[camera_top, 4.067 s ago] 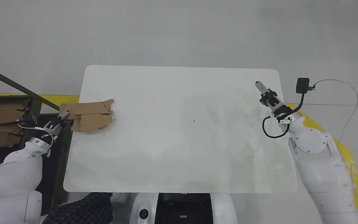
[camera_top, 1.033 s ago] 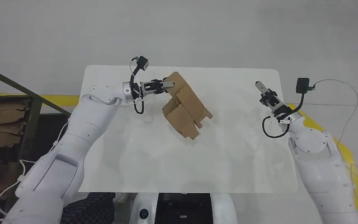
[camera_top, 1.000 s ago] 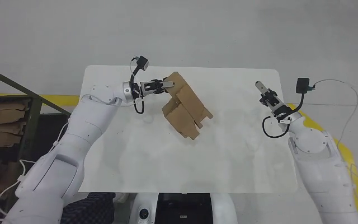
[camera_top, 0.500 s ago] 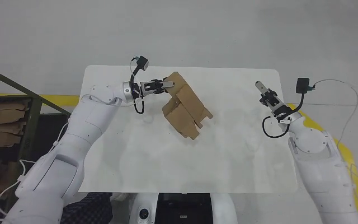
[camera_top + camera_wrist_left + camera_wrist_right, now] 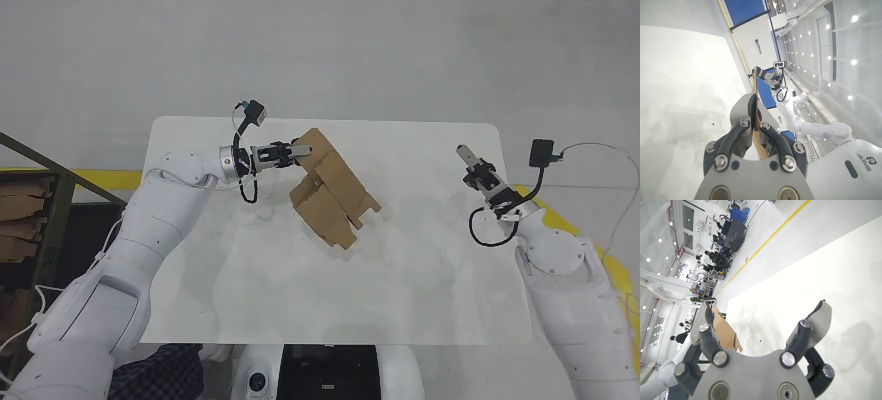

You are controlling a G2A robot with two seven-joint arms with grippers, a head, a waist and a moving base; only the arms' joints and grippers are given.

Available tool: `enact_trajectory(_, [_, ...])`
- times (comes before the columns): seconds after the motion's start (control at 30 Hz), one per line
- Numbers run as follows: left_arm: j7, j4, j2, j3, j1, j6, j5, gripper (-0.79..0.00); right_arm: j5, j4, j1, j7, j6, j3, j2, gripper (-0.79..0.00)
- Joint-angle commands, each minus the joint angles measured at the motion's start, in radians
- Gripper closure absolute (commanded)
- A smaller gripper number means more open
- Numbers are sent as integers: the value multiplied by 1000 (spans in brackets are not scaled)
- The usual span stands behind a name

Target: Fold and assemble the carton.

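A flat brown carton (image 5: 330, 190), partly unfolded, hangs tilted over the back middle of the white table (image 5: 300, 300). My left gripper (image 5: 302, 150) is shut on its upper left edge. In the left wrist view the cardboard edge (image 5: 754, 89) runs up between the fingers of that gripper (image 5: 754, 108). My right gripper (image 5: 467, 157) is over the table's right rear corner, well apart from the carton. The right wrist view shows it (image 5: 762, 311) open with nothing between its fingers, and the carton (image 5: 723, 330) far off beyond one finger.
More flat cartons (image 5: 20, 205) are stacked on a rack off the table's left side. A small black device on a stalk (image 5: 541, 152) stands just past the right edge. A yellow floor line (image 5: 761, 247) runs behind the table.
Since 4.1 s ago my left arm has carried the carton from the table's left edge to the back middle. Over the last second only my right arm has begun to move.
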State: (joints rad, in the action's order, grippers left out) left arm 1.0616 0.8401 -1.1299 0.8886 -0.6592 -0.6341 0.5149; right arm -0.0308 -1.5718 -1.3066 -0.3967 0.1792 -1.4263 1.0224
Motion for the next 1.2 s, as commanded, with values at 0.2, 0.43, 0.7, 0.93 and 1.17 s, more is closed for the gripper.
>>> enact_trajectory(0.2, [0, 0, 0, 0, 0, 0, 0, 0, -233, 62, 21, -301, 127, 16, 1, -785])
enact_trajectory(0.43, [0, 0, 0, 0, 0, 0, 0, 0, -192, 93, 62, -407, 186, 109, 11, -785])
enact_trajectory(0.7, [0, 0, 0, 0, 0, 0, 0, 0, -201, 153, 134, -462, 234, 218, 32, -785])
enact_trajectory(0.93, [0, 0, 0, 0, 0, 0, 0, 0, -209, 247, 198, -461, 256, 309, 58, -622])
enact_trajectory(1.17, [0, 0, 0, 0, 0, 0, 0, 0, -241, 334, 263, -464, 269, 386, 86, -502])
